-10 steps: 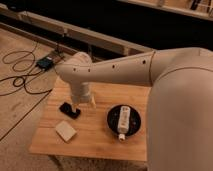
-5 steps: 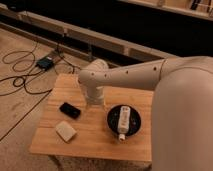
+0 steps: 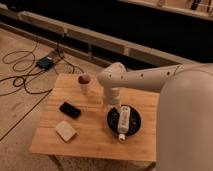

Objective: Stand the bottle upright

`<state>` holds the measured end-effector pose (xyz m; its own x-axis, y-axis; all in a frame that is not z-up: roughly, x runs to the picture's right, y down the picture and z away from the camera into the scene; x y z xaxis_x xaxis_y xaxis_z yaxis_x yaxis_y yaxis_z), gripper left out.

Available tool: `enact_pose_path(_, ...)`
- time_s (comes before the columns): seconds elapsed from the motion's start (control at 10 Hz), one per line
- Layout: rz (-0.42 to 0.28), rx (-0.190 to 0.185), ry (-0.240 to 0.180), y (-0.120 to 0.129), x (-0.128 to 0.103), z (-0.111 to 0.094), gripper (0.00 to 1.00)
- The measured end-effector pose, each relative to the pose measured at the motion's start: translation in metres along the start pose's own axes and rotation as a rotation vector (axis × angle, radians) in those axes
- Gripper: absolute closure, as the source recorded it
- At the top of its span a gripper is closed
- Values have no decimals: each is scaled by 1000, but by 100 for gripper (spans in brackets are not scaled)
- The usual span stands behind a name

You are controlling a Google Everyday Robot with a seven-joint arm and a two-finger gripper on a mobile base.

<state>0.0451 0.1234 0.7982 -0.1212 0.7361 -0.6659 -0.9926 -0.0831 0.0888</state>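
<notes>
The robot's white arm fills the right side of the view. It reaches left over the table, bends at a rounded elbow, and its last link points straight down. Under it stands a light wooden table on a pale floor, with dark cables looping off the far left corner toward a small blue-grey box. On the right half of the tabletop sits a black bowl. The bottle lies on its side inside the bowl, pale and slender, running from the far rim to the near rim. Its narrow cap end pokes out over the near edge toward us. At the back of the table, left of the elbow, a white cup with a brownish top stands upright. A flat black slab lies on the left half, and a pale tan block sits just nearer to us. The two are apart. The gripper hangs at the end of the downward link, just above the bowl's far-left rim and beside the bottle's far end. We cannot tell whether it touches either one, but it is partly open.
</notes>
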Motion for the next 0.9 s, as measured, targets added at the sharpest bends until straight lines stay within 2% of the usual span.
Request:
enact_pose_path(0.5,77,54,6,-37,3,1,35)
enact_pose_path(0.9,134,72,18,-60,14,8,35)
